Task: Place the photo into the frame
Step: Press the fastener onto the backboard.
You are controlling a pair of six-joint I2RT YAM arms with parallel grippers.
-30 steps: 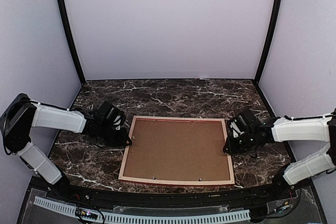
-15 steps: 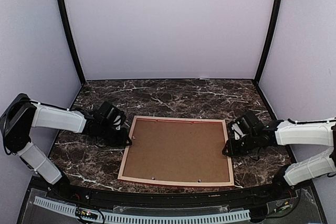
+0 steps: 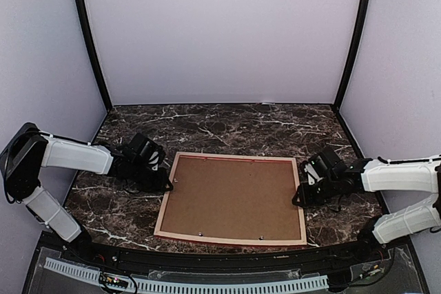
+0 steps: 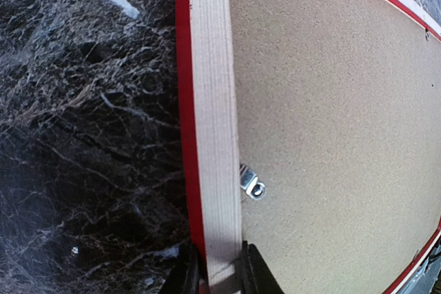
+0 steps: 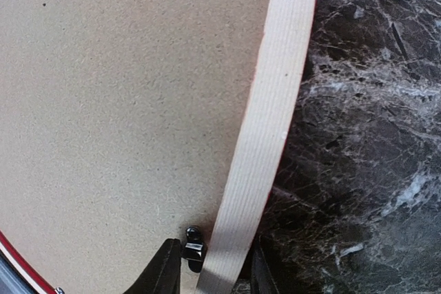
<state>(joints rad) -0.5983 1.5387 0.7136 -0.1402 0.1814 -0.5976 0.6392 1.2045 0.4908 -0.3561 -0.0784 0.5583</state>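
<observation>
Only the right arm has shifted since a second ago, sinking a little lower and closer in at its side of the frame (image 3: 231,239); the left arm has not budged.

From above, the frame lies face down in the middle of the desk (image 3: 227,125), pale wood rails up, a thin red lip at the edges, with the brown backing board (image 3: 234,194) filling it. No photo is in sight. The left pincer (image 3: 167,185) sits at the left rail, the right pincer (image 3: 298,199) at the right rail.

On the left wrist view, the pincer is narrow and clamped across the wooden rail, just short of a small metal tab (image 4: 252,184).

On the right wrist view, the fingers (image 5: 164,270) straddle the opposite rail beside a black clip (image 5: 193,246); whether they bite I cannot tell.

I judge the frame light but stiff, broad and awkward for one arm. Its glazing, if any, would be fragile. The rails at mid-side look the soundest hold.
</observation>
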